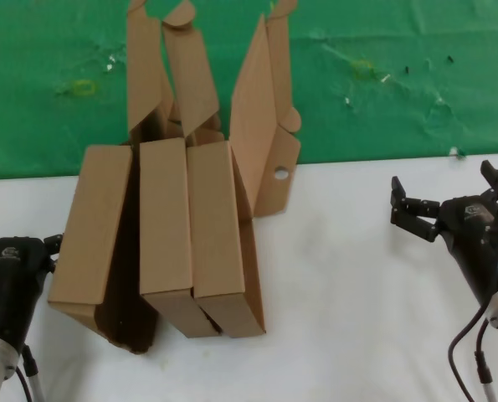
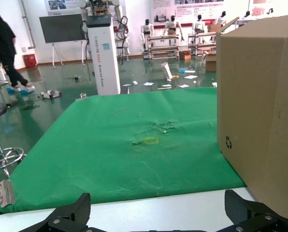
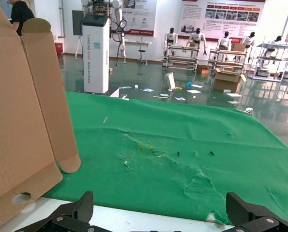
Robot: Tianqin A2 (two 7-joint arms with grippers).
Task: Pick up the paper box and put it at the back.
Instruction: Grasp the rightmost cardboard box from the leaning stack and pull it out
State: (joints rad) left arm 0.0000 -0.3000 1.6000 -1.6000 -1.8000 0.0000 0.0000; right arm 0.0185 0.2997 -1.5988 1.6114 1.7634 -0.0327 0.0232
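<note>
Nearest, at the table's two front corners: left gripper (image 1: pixel 18 243) with fingers spread wide and empty, just beside the outermost cardboard box (image 1: pixel 89 226); right gripper (image 1: pixel 449 201) likewise spread and empty, well apart from the boxes. Mid-table, on the white tabletop (image 1: pixel 374 293): three alike boxes standing side by side on edge, lids raised, the rightmost, with a round hole in its flap, probably being the paper box (image 1: pixel 232 243). Best gripped by one side wall rather than the loose lid, lifted clear of its neighbours, then carried onto the green cloth backdrop (image 1: pixel 399 75) behind.
</note>
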